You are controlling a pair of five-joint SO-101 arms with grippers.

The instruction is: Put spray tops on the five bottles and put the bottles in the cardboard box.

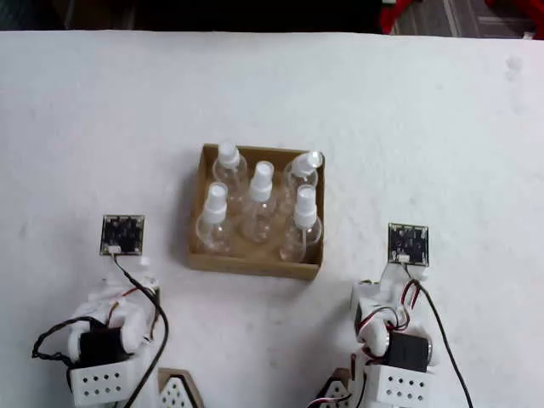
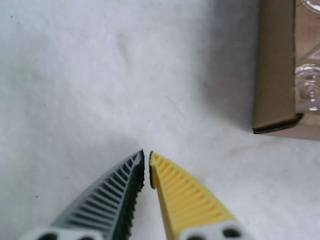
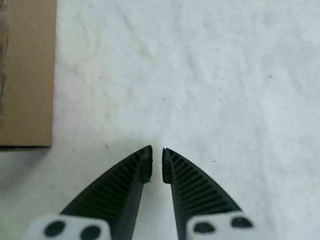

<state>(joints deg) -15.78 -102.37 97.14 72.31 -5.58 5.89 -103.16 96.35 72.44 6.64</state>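
The cardboard box (image 1: 253, 263) stands mid-table and holds several clear bottles (image 1: 259, 200), each upright with a white spray top on it. My left arm (image 1: 110, 327) and right arm (image 1: 395, 340) are drawn back at the near edge, one on each side of the box. The left gripper (image 2: 146, 161), with one grey and one yellow finger, is shut on nothing over bare cloth, with the box's corner (image 2: 272, 65) and a bottle's base (image 2: 309, 85) off to one side. The right gripper (image 3: 156, 161), black-fingered, is shut and empty beside the box's wall (image 3: 27, 75).
A white cloth (image 1: 408, 119) covers the table, with open room on every side of the box. Two small wooden pieces (image 1: 176, 391) (image 1: 340, 384) sit at the near edge by the arm bases.
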